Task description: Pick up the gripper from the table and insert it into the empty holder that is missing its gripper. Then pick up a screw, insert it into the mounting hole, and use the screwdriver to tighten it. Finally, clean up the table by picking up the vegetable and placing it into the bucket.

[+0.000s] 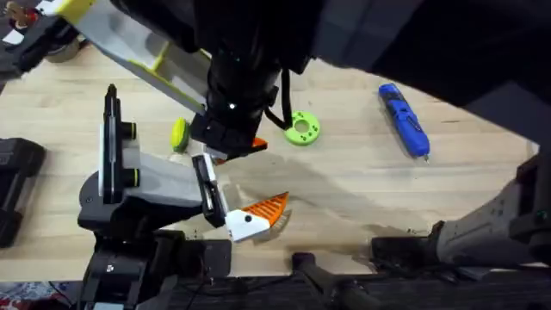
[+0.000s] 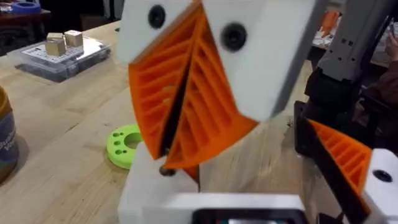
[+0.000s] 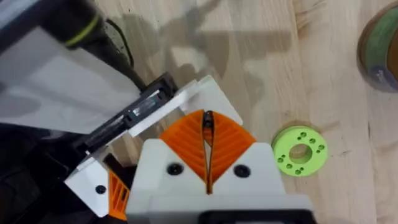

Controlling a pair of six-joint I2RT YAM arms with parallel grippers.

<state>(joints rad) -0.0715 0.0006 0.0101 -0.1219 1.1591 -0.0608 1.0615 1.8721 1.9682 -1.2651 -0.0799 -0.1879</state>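
My right gripper [image 3: 207, 119] is shut, with a small dark screw [image 2: 165, 169] pinched at the tips of its orange ribbed pads. Those tips rest on the white block [image 2: 152, 186] at the end of my left arm. My left gripper [image 1: 248, 217] lies low on the table. The orange ribbed gripper [image 1: 265, 207] sits on a white base there, and a wide gap of bare table shows beside the finger [image 2: 345, 155]. The blue screwdriver [image 1: 405, 120] lies at the far right. The lime-green and yellow vegetable [image 1: 179, 133] lies left of the right gripper.
A flat lime-green ring [image 1: 302, 128] lies just beyond the grippers. A round container [image 3: 380, 50] stands past the ring. A clear box holding wooden cubes [image 2: 59, 53] sits farther off. Black gear [image 1: 17, 185] occupies the table's left edge.
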